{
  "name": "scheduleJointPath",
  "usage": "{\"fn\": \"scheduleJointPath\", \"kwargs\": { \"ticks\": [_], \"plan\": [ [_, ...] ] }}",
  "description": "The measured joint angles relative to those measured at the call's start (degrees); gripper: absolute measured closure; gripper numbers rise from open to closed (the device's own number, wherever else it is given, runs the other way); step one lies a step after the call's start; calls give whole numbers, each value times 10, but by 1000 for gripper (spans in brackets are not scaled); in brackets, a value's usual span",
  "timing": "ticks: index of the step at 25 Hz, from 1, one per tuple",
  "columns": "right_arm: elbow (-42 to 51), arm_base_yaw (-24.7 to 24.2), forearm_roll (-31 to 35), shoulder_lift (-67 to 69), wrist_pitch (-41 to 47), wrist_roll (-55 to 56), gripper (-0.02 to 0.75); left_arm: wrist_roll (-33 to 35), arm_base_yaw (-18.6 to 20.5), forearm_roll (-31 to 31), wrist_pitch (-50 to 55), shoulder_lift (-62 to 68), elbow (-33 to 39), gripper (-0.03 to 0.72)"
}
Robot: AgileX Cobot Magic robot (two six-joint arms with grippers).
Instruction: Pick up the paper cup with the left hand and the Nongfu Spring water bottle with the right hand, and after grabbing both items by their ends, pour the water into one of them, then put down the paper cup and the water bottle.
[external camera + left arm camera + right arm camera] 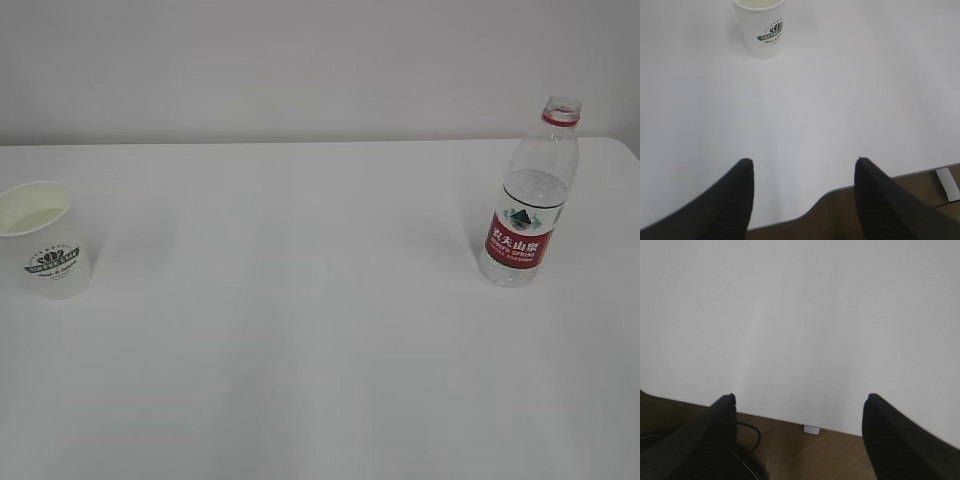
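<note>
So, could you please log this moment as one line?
paper cup: upright, untouched | bottle: upright, uncapped | left gripper: open, empty | right gripper: open, empty

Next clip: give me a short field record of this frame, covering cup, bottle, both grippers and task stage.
paper cup: upright on the table, far left
bottle: Nongfu Spring water bottle upright at right, cap off, partly filled with water
left hand: jaws open, empty, short of the cup
right hand: jaws open, empty, over the table's near edge; bottle not in its view
stage: nothing grasped yet
</note>
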Motion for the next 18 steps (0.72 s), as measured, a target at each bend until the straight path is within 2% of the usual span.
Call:
{"fn": "scheduleJointPath", "kwargs": {
  "ticks": [18],
  "plan": [
    [0,0,7,-112,2,0,145,6,0,-5,-1,-91,0,251]
  ]
}}
